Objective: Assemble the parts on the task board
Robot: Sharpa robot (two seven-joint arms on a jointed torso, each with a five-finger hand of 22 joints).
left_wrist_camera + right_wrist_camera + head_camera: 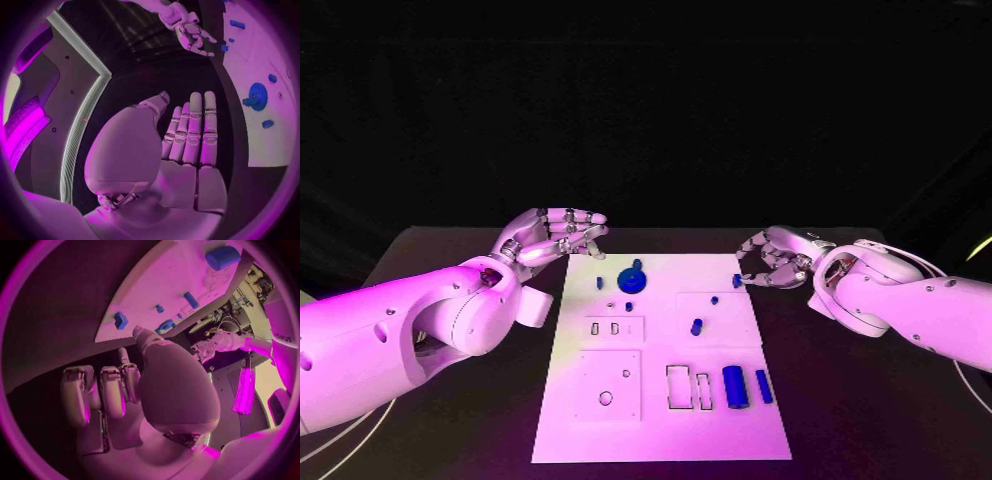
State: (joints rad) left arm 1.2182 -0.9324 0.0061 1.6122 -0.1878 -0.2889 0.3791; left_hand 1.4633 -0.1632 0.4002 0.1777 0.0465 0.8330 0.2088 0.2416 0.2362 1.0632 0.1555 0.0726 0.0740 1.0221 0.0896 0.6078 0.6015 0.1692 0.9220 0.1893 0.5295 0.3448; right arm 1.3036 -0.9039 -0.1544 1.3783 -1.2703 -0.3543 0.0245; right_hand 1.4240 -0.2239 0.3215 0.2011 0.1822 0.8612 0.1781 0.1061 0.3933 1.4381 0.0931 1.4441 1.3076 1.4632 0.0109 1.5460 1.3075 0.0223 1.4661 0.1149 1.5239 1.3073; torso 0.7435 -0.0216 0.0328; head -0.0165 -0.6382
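Note:
The white task board (661, 420) lies mid-table. On it sit a blue gear (635, 276), several small blue pieces such as one at mid-board (697, 326), a large blue cylinder (734, 386) and a slim blue bar (763, 385). My left hand (560, 236) hovers off the board's far left corner, fingers straight and together, its palm (187, 165) holding nothing. My right hand (773, 261) hangs at the board's far right edge, fingers loosely bent and apart, just beside a small blue block (737, 281) without touching it. The same block (119, 320) lies on the board's edge beyond the fingers.
Black tabletop (877, 420) surrounds the board on all sides. The board carries rectangular recesses (678, 386) and round holes (606, 398) in its near half. My bulky forearms flank the board, the left one (430, 320) close to its left edge.

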